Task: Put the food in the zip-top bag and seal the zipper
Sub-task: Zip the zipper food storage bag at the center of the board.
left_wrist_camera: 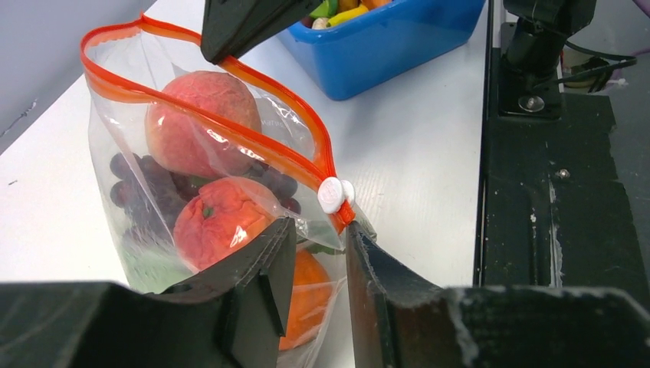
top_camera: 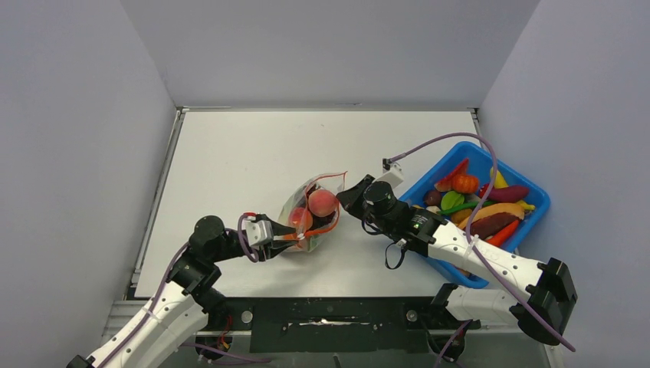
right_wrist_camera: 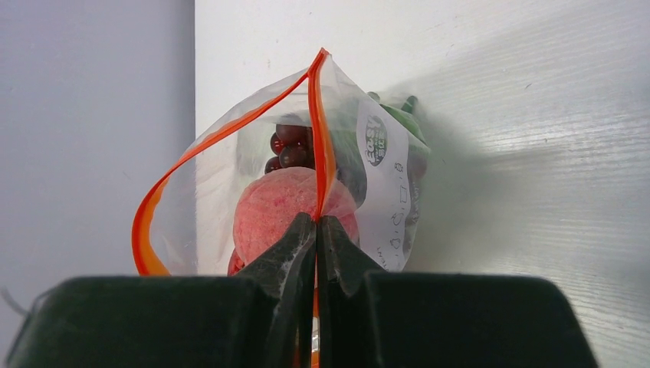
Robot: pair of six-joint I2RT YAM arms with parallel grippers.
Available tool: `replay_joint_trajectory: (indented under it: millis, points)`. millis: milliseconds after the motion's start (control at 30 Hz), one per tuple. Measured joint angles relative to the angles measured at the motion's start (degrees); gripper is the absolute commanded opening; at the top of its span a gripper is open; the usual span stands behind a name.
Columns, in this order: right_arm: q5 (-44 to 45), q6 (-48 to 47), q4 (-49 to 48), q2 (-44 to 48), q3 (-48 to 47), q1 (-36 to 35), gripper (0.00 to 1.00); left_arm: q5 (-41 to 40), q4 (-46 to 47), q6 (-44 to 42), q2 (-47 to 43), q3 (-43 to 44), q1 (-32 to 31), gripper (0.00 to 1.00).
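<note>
While the right end effector (right_wrist_camera: 316, 224) was pinched fully shut on one lip of the zipper (right_wrist_camera: 320, 130), short of its far end, and held that part of the mouth up, the left end effector (left_wrist_camera: 319, 234) stood partly open. Its fingers sat either side of the near corner of the zip-top bag (left_wrist_camera: 138, 123), just below the white slider (left_wrist_camera: 335, 194), and were not visibly clamped on anything. The bag sat on the bench (top_camera: 230, 169) between the two arms, beside the blue bin (top_camera: 536, 201). Its mouth gaped, with a peach (left_wrist_camera: 203, 115), a red-orange fruit (left_wrist_camera: 218, 222) and dark grapes (left_wrist_camera: 134, 180) inside.

The step in hand looked like the sealing. It would go best if the left fingers closed on the slider itself (not on the loose film under it) and drew it along the strip toward the right end effector, which should hold the strip taut and straight. The peach rode high near the mouth and might hold the two lips apart.

The bag's bottom was hidden behind the left fingers. Whether the slider sat on both tracks could not be made out, and the overhead view was too small to show either grip.
</note>
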State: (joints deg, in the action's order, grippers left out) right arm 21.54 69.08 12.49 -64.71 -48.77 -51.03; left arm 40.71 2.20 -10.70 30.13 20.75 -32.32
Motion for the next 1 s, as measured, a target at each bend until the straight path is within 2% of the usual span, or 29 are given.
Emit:
replay_joint_trajectory:
  millis: [200,533,833,933,1000]
  points:
    - [-0.42,1.31,-1.07,0.00,0.63,0.00,0.00,-1.92,2.95,2.45,0.24,-0.11,-1.20,0.31]
    - [-0.59,2.43,-1.36,0.00,1.68,0.07,0.00,-8.76,4.09,4.96,3.26,-0.59,-6.84,0.33]
    - [-0.59,3.30,-1.29,0.00,1.88,0.07,0.00,-15.56,6.93,6.01,6.49,-1.55,-16.31,0.37]
    - [-0.59,3.43,-1.27,0.00,1.99,0.11,0.00,-20.20,6.60,5.14,7.50,-1.55,-19.74,0.33]
    - [-0.59,3.45,-1.29,0.02,2.03,0.11,0.00,-23.12,6.40,4.15,8.15,-1.46,-21.24,0.23]
